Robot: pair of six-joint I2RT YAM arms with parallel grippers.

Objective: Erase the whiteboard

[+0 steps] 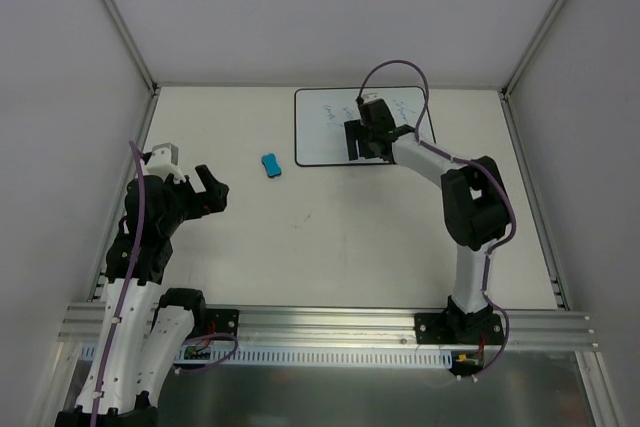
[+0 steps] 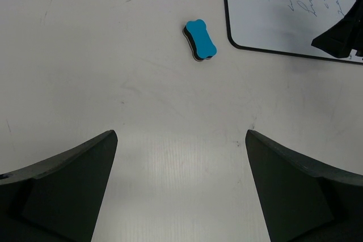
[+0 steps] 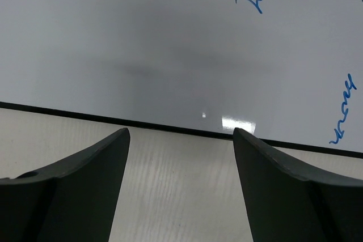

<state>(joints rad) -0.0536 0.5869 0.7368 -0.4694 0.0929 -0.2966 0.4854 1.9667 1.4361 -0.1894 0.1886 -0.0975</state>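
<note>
1. The flat white rectangular black-bordered whiteboard (image 1: 322,139) lay far-centre, blue writing on it, with the small blue eraser block (image 1: 271,165) just left.
2. My left gripper (image 1: 212,192) and right gripper (image 1: 366,150) both gaped empty.
3. I feared the right one, low over the board's near edge, might shove it.

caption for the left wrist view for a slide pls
Open left pincer hovers over the table, blue eraser ahead, written-on whiteboard at upper right.

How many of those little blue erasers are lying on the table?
1. The blue eraser lies on the table just left of the whiteboard, apart from it. The right arm covers part of the board, so another could be hidden there.
</note>
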